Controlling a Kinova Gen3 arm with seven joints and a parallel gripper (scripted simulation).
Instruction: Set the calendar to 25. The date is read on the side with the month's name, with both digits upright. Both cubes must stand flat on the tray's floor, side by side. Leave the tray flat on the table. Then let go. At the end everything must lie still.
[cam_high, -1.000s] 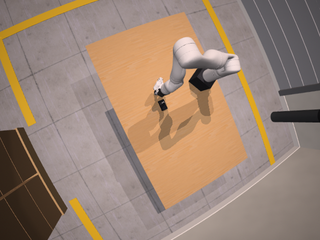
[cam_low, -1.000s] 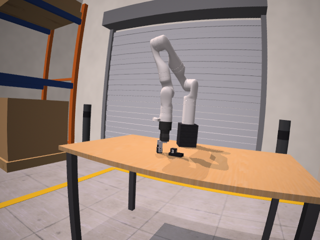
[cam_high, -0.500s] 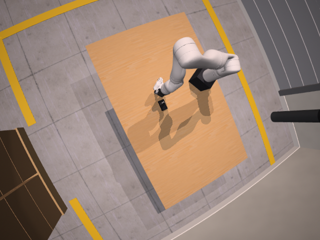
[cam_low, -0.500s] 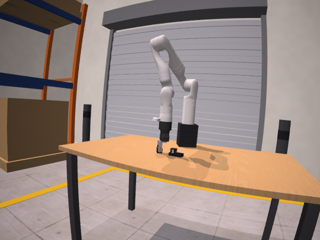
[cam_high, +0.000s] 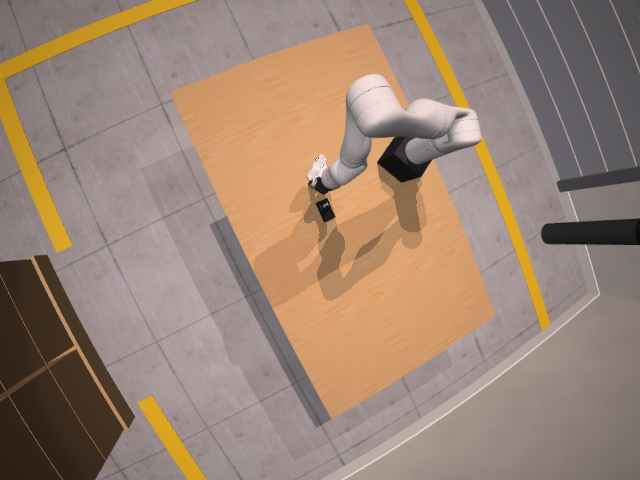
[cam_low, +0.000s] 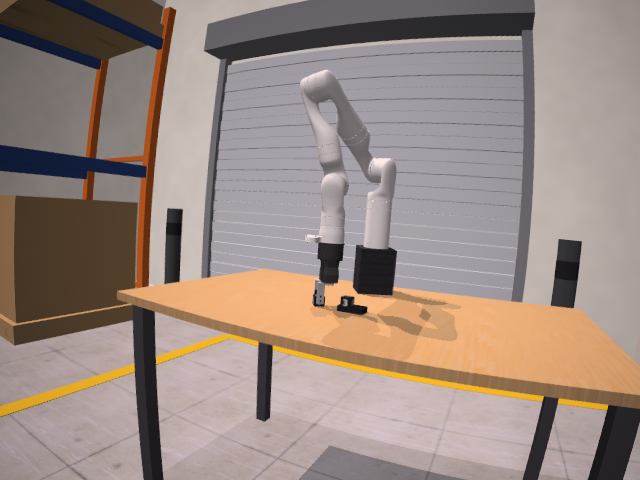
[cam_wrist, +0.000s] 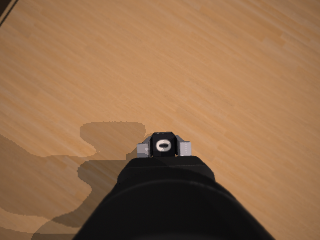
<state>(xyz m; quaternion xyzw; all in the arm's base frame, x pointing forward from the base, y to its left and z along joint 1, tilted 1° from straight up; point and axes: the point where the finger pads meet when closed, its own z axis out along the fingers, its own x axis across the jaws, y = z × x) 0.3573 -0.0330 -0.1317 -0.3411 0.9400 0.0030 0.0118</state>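
Behind a pale wooden table (cam_high: 268, 113) (cam_low: 480, 341), a grey roller shutter (cam_low: 423, 103). In the top view, nearer the long left-hand edge than the arm's edge opposite, and closer to the upper corners than the lower: black tray (cam_high: 328, 214) (cam_low: 358, 310), apparently flat. On the tray, towards the gripper (cam_high: 312, 183) (cam_low: 318, 299) (cam_wrist: 163, 142), one cube (cam_high: 323, 204) (cam_low: 346, 301), with a 3 facing the exterior view. Just beside, off the tray and low at the wood: loose cube (cam_low: 315, 301) (cam_wrist: 163, 145), 0 uppermost, pinched between fingers brought in against both flanks, with no gap visible in the wrist view.

By judgement, now at the grasp. Next, confirm a firm hold, lift straight up, and turn as needed for the wanted digit. Impossible to read the month's name here, so check the reading side before placing. Probably more turning ahead for the cube showing 3. Beware of nudging the tray.
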